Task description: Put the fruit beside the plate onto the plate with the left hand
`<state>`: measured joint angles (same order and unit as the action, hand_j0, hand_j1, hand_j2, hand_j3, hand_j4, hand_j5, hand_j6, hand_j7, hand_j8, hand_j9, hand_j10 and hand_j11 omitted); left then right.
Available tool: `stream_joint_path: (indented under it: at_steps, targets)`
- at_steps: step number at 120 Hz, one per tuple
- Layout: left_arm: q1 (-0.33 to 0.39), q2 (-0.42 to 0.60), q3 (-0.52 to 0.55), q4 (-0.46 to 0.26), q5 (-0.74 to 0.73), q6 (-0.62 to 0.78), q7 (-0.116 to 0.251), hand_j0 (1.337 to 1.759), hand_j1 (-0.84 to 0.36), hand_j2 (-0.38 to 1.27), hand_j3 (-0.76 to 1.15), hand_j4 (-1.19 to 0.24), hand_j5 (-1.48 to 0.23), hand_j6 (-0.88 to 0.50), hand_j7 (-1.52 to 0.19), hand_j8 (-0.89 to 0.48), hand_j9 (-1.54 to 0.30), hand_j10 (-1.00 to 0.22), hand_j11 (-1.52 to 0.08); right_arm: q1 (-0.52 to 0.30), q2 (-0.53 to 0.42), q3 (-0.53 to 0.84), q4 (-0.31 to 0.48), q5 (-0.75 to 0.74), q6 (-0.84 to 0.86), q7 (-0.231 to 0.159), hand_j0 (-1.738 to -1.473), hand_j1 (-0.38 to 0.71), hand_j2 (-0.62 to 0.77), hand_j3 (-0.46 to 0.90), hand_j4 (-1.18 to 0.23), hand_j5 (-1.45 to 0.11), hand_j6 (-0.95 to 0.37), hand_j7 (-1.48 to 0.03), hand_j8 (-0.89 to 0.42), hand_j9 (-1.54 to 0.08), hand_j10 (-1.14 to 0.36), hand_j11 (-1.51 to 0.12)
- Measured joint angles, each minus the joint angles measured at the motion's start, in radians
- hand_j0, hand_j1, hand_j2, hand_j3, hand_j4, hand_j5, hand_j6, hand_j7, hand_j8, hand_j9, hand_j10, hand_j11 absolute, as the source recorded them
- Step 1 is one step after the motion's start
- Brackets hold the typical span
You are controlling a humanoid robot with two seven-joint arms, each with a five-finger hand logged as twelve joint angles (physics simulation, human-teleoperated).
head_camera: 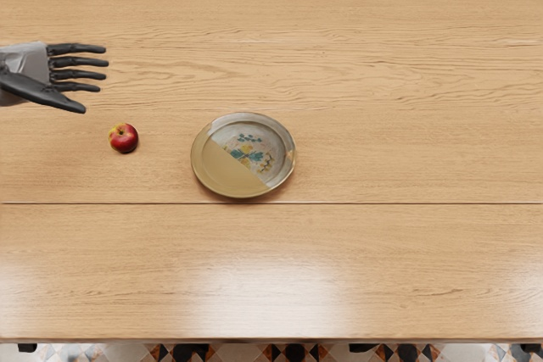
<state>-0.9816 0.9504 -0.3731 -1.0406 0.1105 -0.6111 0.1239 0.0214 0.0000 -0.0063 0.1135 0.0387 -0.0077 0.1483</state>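
Head view: left hand (59,74) hovers at the table's (382,260) left edge, fingers spread, empty. Apple (124,137) sits beside the plate (204,177), clear for a grab.

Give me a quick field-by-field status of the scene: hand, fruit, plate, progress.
left hand: enters from the left edge, fingers spread, holding nothing
right hand: not in view
fruit: red apple on the table, below and right of the hand in the picture, untouched
plate: round, patterned centre, nothing on it, to the right of the apple with a gap between them
surface: wooden table
progress: apple not yet grasped, not on plate
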Motion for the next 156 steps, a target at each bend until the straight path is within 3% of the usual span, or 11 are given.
stream_joint_path:
  at_steps: [37,50,58,67,83,108,116,132,156]
  targets:
    - [-0.014,0.024,0.000,-0.016,0.104,0.000,0.011,1.658,0.06,0.05,0.00,-0.24,-0.32,-0.24,-0.32,-0.24,-0.32,-0.24,-0.32,0.010,0.000,0.000,0.000,-0.003,0.000,0.000,-1.658,-0.32,0.00,0.00,-0.02,-0.03,-0.02,-0.03,-0.02,-0.03,-0.02,-0.03]
    - [-0.059,0.013,0.000,-0.040,0.168,0.000,0.124,1.658,0.06,0.05,0.00,-0.24,-0.32,-0.24,-0.32,-0.24,-0.32,-0.24,-0.32,0.012,0.000,0.000,0.000,-0.003,0.000,0.000,-1.658,-0.32,0.00,0.00,-0.02,-0.03,-0.02,-0.03,-0.02,-0.03,-0.02,-0.03]
    - [-0.106,0.016,-0.001,-0.047,0.192,0.000,0.174,1.658,0.06,0.05,0.00,-0.24,-0.32,-0.24,-0.32,-0.24,-0.32,-0.24,-0.32,0.012,0.000,0.000,0.000,-0.003,0.000,0.000,-1.658,-0.32,0.00,0.00,-0.02,-0.03,-0.02,-0.03,-0.02,-0.03,-0.02,-0.03]
    - [-0.113,0.021,-0.001,-0.059,0.224,0.000,0.236,1.658,0.06,0.05,0.00,-0.25,-0.32,-0.25,-0.32,-0.25,-0.32,-0.24,-0.32,0.012,0.000,0.000,0.000,-0.003,0.000,0.000,-1.658,-0.32,0.00,0.00,-0.02,-0.03,-0.02,-0.03,-0.02,-0.03,-0.02,-0.03]
    - [-0.110,0.056,-0.001,-0.209,0.355,0.015,0.328,1.658,0.06,0.05,0.00,-0.25,-0.32,-0.25,-0.32,-0.25,-0.32,-0.25,-0.32,0.013,0.000,0.000,0.000,-0.003,0.000,0.000,-1.658,-0.32,0.00,0.00,-0.02,-0.03,-0.02,-0.03,-0.02,-0.03,-0.02,-0.03]
    - [-0.111,0.040,0.000,-0.336,0.542,0.225,0.407,1.658,0.06,0.05,0.00,-0.25,-0.32,-0.25,-0.32,-0.25,-0.32,-0.25,-0.32,0.019,0.000,0.002,0.000,-0.003,0.000,-0.001,-1.658,-0.32,0.00,0.00,-0.02,-0.03,-0.02,-0.03,-0.02,-0.03,-0.02,-0.03]
    - [-0.115,0.027,0.017,-0.348,0.603,0.287,0.424,1.658,0.06,0.05,0.00,-0.25,-0.32,-0.25,-0.32,-0.25,-0.32,-0.25,-0.32,0.019,0.000,0.002,0.000,-0.003,0.000,-0.001,-1.658,-0.32,0.00,0.00,-0.02,-0.03,-0.02,-0.03,-0.02,-0.03,-0.02,-0.03]
    - [-0.204,-0.033,0.119,-0.356,0.674,0.392,0.466,1.658,0.06,0.05,0.00,-0.25,-0.32,-0.25,-0.32,-0.25,-0.32,-0.25,-0.32,0.020,0.000,0.002,0.000,-0.003,0.000,-0.001,-1.658,-0.32,0.00,0.00,-0.02,-0.03,-0.02,-0.03,-0.02,-0.03,-0.02,-0.03]
    - [-0.260,-0.144,0.267,-0.358,0.697,0.516,0.484,1.658,0.06,0.05,0.00,-0.25,-0.32,-0.25,-0.32,-0.25,-0.32,-0.25,-0.32,0.020,0.000,0.001,0.000,-0.003,0.000,-0.001,-1.658,-0.32,0.00,0.00,-0.02,-0.03,-0.02,-0.03,-0.02,-0.03,-0.02,-0.03]
